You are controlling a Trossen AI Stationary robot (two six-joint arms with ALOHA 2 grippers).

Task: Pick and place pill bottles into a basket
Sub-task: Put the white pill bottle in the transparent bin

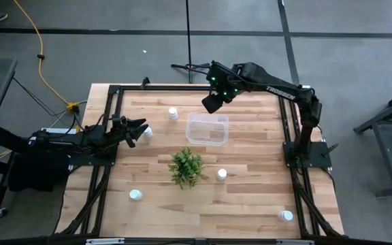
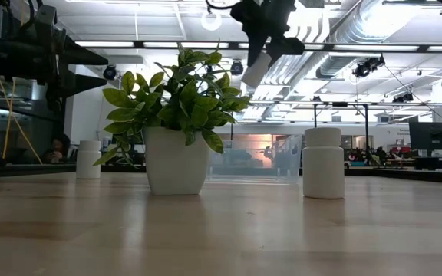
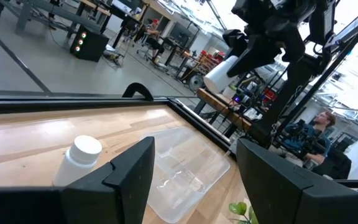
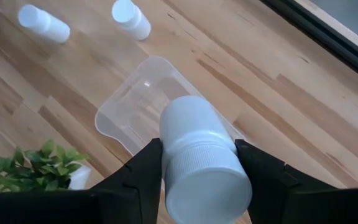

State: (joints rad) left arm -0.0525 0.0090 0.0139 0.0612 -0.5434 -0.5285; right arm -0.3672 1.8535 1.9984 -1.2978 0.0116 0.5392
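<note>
From above, the right pincer [image 1: 211, 102] hangs just past the clear basket [image 1: 207, 128]'s far edge, placed to let its load fall in; five bottles stand on the bench [image 1: 250, 197].

At bench level, the held bottle [image 2: 256, 70] slants, one end down, high over the basket.

The left pincer [image 3: 194, 180], fingers spread and empty, waits beside a standing bottle [image 3: 79, 160].

The right wrist camera shows the fingers pinching the bottle's sides, cap end toward the lens, long axis aimed at the basket.
</note>
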